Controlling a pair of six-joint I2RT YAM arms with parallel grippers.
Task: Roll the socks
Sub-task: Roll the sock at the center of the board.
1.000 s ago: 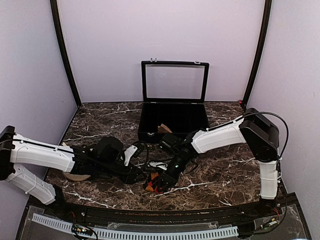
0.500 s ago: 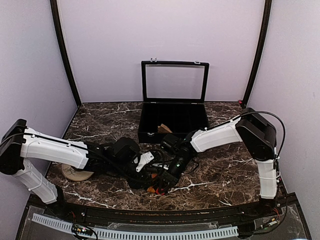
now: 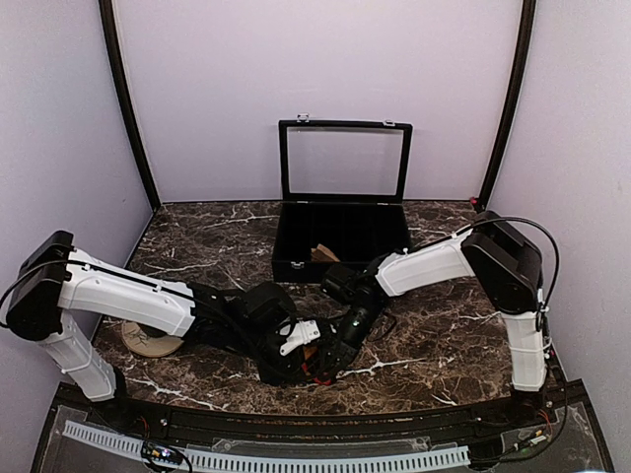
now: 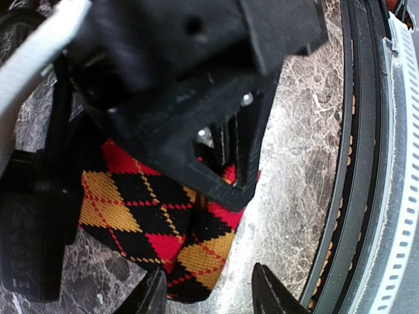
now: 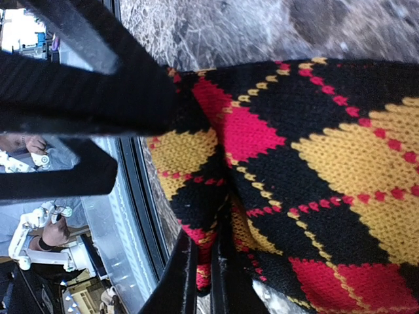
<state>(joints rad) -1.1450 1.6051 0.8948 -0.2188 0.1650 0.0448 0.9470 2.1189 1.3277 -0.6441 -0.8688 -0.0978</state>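
Observation:
A black, red and yellow argyle sock (image 4: 157,229) lies folded on the marble table near the front edge. It fills the right wrist view (image 5: 314,163). My right gripper (image 5: 207,275) is shut on a fold at the sock's edge; in the top view it (image 3: 333,353) points down at the sock. My left gripper (image 4: 211,297) is open and empty, its fingertips just short of the sock's near end, straddling that corner. In the top view it (image 3: 296,363) sits right beside the right gripper. The sock is mostly hidden under both grippers in the top view.
A black box (image 3: 342,258) with its glass lid raised stands behind, with a tan item (image 3: 322,253) inside. A tan flat object (image 3: 148,343) lies under the left arm. The table's front rail (image 4: 366,163) runs close by the sock.
My left arm has edged a little further right, and its gripper now sits against the sock beside the right gripper. The right gripper has kept its hold and barely moved.

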